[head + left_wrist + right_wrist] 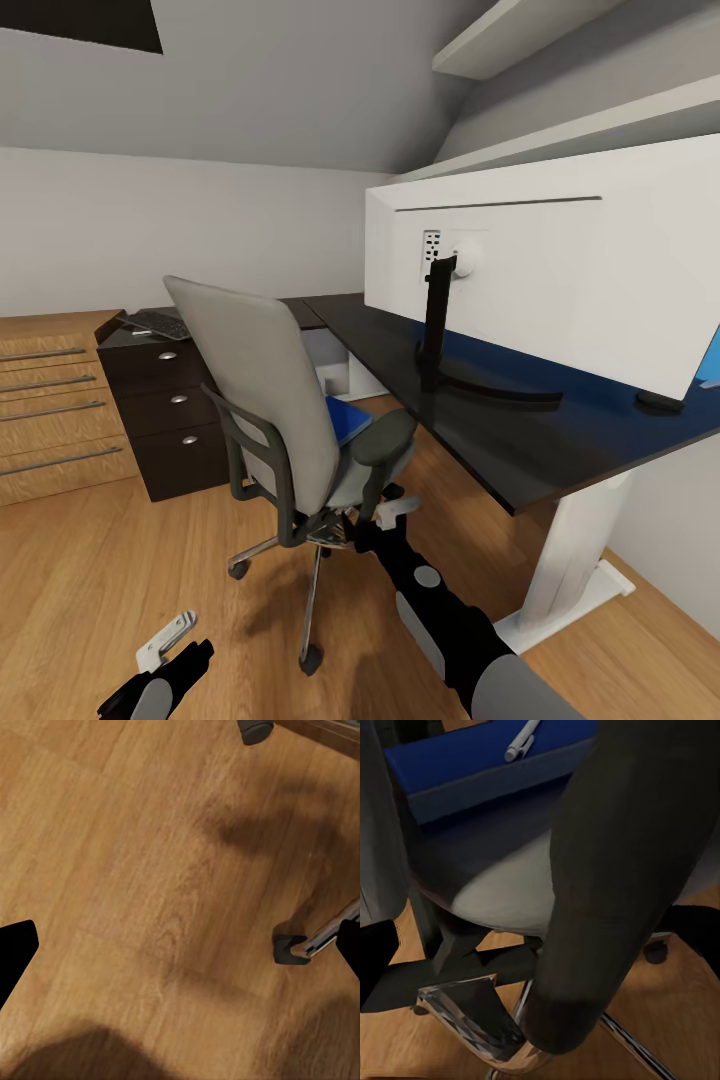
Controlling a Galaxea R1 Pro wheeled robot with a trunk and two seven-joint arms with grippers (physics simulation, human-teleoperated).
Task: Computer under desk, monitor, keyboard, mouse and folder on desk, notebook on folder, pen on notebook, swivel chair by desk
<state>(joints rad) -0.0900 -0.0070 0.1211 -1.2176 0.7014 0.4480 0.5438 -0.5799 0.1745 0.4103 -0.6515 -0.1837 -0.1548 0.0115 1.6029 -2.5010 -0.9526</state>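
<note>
Right hand (398,510) sits low beside the swivel chair (270,390), just under the near armrest (385,440); cannot tell how far open it is, nothing visibly held. Left hand (165,640) hangs over the wood floor (120,560), fingers spread, empty (left wrist view has floor and a chair caster (289,949)).

Blue folder (347,420) lies flat on the chair seat, toward the seat's bench-side edge. In the right wrist view a pen (521,739) rests on top of the blue stack (472,761); whether a notebook lies between the two, can't tell. Monitor (540,270) stands on the dark bench (480,430), back panel toward the camera. Keyboard (155,322) is on the drawer unit (160,400) at the far left end, not beside the monitor yet.

Risks: armrest blocks the straight line to the folder, so a reach from this low spot likely knocks the armrest and rolls or spins the chair. Any tilt of the folder probably sends the pen rolling off onto the floor.

Orientation: folder's long axis looks to run roughly along the seat's front edge, hard to be sure. Pen lies diagonal across the cover, tip end unclear.
</note>
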